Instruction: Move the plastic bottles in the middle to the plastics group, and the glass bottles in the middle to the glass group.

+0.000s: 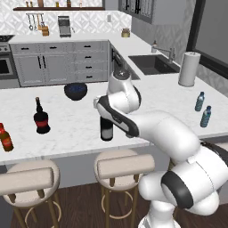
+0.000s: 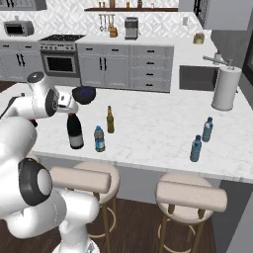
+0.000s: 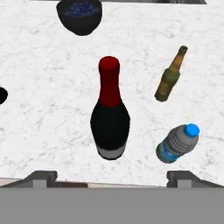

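Observation:
The tall dark wine bottle (image 3: pixel 110 127) with red neck foil stands upright on the white marble counter (image 3: pixel 43 87), straight ahead of my open gripper (image 3: pixel 112 176); nothing is between the fingers. From the right base view the gripper (image 2: pixel 69 106) hovers just above the wine bottle's (image 2: pixel 75 133) neck. The slim amber beer bottle (image 2: pixel 110 120) and the small water bottle (image 2: pixel 99 139) stand just right of it. Two water bottles (image 1: pixel 200 101) (image 1: pixel 205 116) form the plastics group at the right. The squat dark bottle (image 1: pixel 41 118) and orange-red bottle (image 1: pixel 5 137) stand at the left.
A dark bowl (image 1: pixel 75 90) sits behind the wine bottle. A paper towel roll (image 1: pixel 189 69) and the sink (image 1: pixel 153 63) are at the back right. Stools (image 1: pixel 124 164) line the counter's near edge.

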Tool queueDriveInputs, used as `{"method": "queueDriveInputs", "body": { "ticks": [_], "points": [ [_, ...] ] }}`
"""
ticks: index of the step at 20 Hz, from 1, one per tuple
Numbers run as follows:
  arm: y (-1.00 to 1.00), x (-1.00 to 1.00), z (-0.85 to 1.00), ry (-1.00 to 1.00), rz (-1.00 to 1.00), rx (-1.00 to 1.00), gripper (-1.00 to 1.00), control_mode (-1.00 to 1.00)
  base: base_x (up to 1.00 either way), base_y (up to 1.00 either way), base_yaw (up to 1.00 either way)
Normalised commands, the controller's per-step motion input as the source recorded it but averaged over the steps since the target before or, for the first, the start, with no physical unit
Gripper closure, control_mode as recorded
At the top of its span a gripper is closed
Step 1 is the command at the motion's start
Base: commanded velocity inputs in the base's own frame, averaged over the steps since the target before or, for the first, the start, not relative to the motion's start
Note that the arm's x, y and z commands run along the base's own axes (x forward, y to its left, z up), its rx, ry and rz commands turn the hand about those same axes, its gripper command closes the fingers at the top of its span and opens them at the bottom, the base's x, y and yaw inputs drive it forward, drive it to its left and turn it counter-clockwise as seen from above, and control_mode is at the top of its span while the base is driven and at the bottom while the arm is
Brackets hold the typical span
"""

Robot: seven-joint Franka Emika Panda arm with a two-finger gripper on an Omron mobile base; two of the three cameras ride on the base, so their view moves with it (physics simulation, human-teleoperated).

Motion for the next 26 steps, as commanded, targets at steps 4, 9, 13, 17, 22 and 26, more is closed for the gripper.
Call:
{"method": "queueDriveInputs", "body": {
  "ticks": [4,9,13,17,22,26],
  "points": [
    [0.0,0.27,-0.29,0.01,0.0,0.0,-1.0,-1.0,0.0,0.0,0.0],
    [0.0,0.31,-0.32,0.0,0.0,0.0,-1.0,-1.0,0.0,0.0,0.0],
    [0.0,0.21,-0.25,0.0,0.0,0.0,-1.0,-1.0,0.0,0.0,0.0],
    [0.0,0.13,-0.15,0.0,0.0,0.0,-1.0,-1.0,0.0,0.0,0.0],
    [0.0,0.16,-0.16,0.0,0.0,0.0,-1.0,-1.0,0.0,0.0,0.0],
    [0.0,0.15,-0.16,0.0,0.0,0.0,-1.0,-1.0,0.0,0.0,0.0]
  ]
}}
